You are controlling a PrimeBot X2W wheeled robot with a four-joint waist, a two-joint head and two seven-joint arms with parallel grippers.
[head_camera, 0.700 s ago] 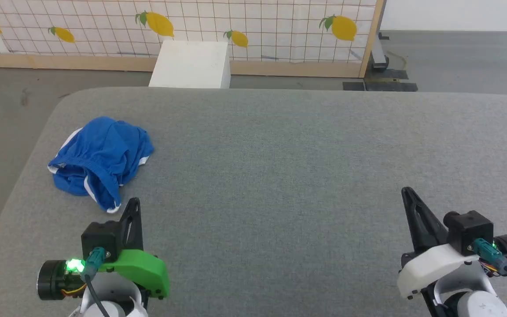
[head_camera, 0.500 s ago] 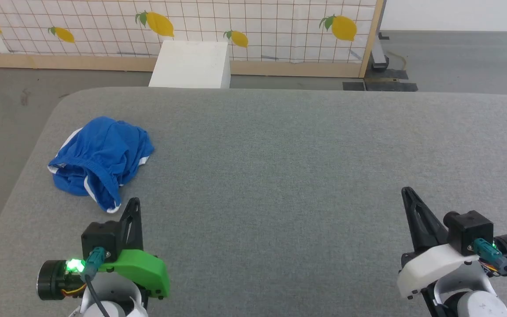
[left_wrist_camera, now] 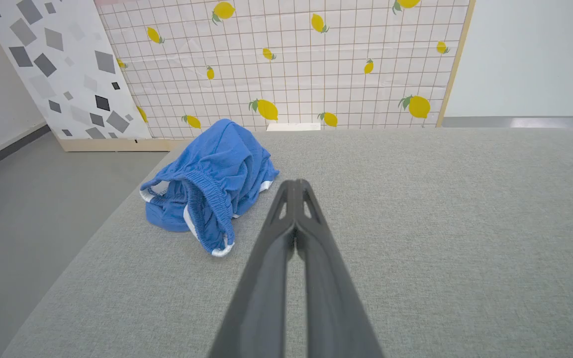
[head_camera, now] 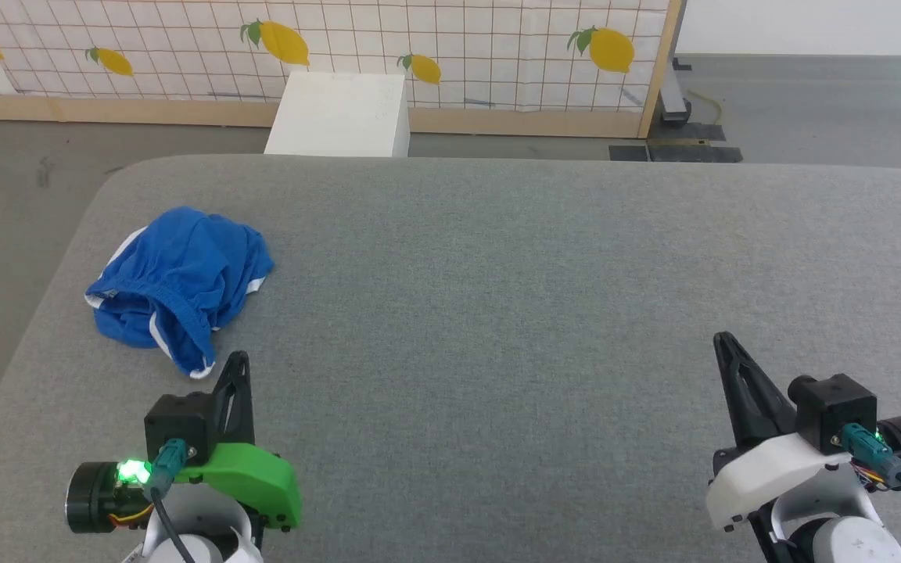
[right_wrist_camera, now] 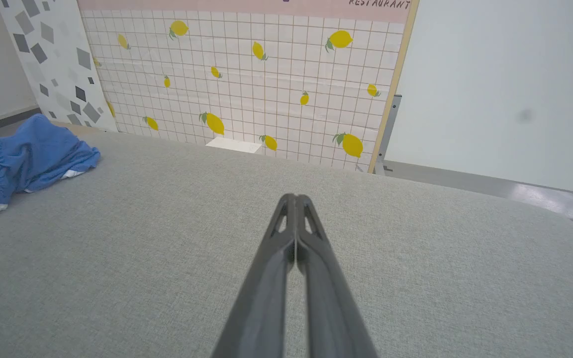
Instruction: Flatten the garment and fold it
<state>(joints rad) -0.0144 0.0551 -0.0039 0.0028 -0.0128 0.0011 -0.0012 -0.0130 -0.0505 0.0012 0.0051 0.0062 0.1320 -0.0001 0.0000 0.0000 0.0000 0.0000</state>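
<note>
As things lie now: nothing of the task is done. The garment (head_camera: 181, 285) sits in a crumpled heap, neither flattened nor folded.
Left to do: all of it, by my judgement: a first grasp, spreading the cloth flat, then the folds.
Garment, place: on the grey padded table (head_camera: 497, 258), toward its far left corner and close to the left edge.
Garment, shape: bunched and doubled over itself. A gathered elastic waistband (left_wrist_camera: 207, 191) gapes toward the robot, and a white-trimmed hem (left_wrist_camera: 222, 248) trails nearest it. Which leg lies on top probably cannot be told from this heap.
Left gripper (head_camera: 238, 361): fingers pressed together, holding nothing, well above the table at the near left.
Right gripper (head_camera: 723, 340): fingers likewise pressed together, empty, at the near right.
Garment to left gripper: just ahead of the fingertips and slightly to the left. It is near but apart, with a strip of bare table between.
Garment to right gripper: well apart, across most of the table's width to the left.
Next move calls for: parting the left fingers before reaching for the hem or waistband, I judge.
</note>
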